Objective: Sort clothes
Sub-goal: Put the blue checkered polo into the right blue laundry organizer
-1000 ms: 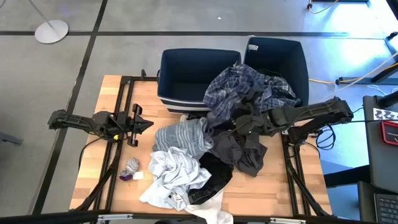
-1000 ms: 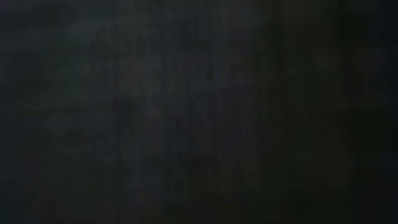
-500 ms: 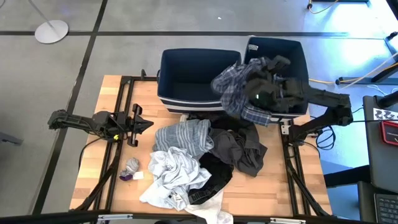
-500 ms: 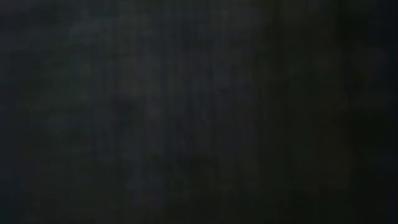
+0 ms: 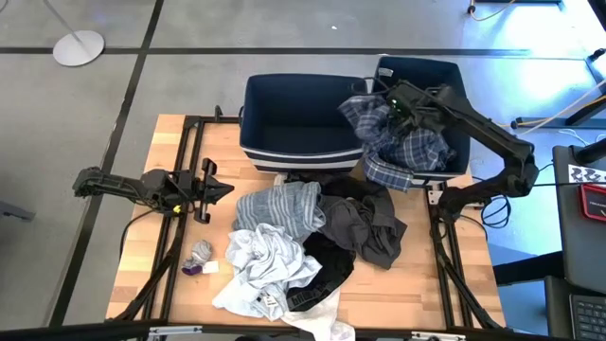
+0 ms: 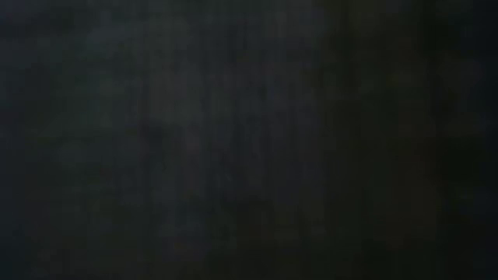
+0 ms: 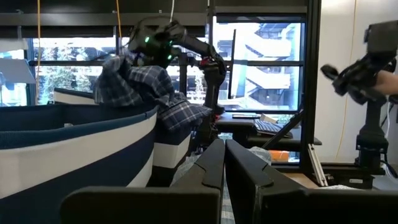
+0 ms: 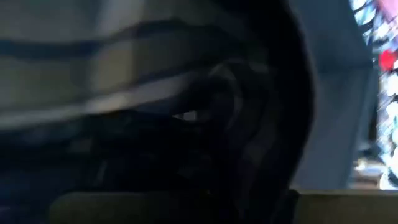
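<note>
Right gripper is hanging over the right-hand navy bin, at about one o'clock from the table's centre, fingers pinched together on the blue-white plaid shirt. A second ago this gripper was raised above the heap at three o'clock with the shirt spread across the pile and both bin fronts; half a second ago it was lifting the cloth toward the bins; now the shirt is bunching inside the right bin, one tail trailing over the front wall toward the table. Left wrist view is showing the same: shirt draping from the raised gripper, hem lying over the bin's striped edge. Reading: the carry is nearly done and a release looks due, though the trailing tail could drag the garment back out if dropped from here. Left-hand bin is showing no clothes. Remaining pile is sitting at centre to five o'clock: grey striped top, dark grey items, white pieces, black item. With the plaid off it, the dark grey layer is lying exposed for a next pick. Left gripper is waiting at nine o'clock, fingers pressed together, holding nothing. Low view is dark; nothing readable.
</note>
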Robot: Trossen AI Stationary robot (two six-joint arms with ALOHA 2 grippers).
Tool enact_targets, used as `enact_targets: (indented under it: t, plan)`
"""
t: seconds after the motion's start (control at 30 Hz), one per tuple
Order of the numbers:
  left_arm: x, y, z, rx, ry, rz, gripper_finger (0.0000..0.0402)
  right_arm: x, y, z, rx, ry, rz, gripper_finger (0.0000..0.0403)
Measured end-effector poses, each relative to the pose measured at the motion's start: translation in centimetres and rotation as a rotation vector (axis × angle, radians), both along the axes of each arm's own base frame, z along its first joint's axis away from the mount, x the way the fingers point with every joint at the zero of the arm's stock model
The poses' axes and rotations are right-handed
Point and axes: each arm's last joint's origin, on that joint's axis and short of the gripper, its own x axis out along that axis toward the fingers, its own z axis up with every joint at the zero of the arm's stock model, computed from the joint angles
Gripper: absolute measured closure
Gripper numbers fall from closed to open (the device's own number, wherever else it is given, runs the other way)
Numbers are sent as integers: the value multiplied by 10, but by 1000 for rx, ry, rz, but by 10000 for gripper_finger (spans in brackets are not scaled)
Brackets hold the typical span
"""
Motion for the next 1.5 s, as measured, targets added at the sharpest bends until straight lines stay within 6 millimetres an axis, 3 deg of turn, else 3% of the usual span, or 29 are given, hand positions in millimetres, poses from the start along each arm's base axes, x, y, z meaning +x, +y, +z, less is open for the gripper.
enact_targets:
  t: [0.43, 0.6, 0.77, 0.9, 1.1, 1.27, 1.5]
  plan:
    - [0, 0, 1, -2, -10, 0, 398, -10, -22, -95, 253, -38, 3, 391]
    - [0, 0, 1, -2, -9, 0, 398, -17, -25, -118, 340, -97, -12, 391]
    - [0, 0, 1, -2, -9, 0, 398, -23, -26, -129, 366, -105, -32, 390]
    - [0, 0, 1, -2, -8, 0, 398, -24, -27, -129, 358, -117, -57, 363]
    - [0, 0, 1, -1, -7, 0, 398, -26, -27, -120, 334, -42, -74, 261]
    - [0, 0, 1, 4, -6, 2, 398, -32, -21, -89, 378, 24, -92, 196]
    - [0, 0, 1, -1, -6, 0, 398, -36, -11, -27, 328, -72, -117, 166]
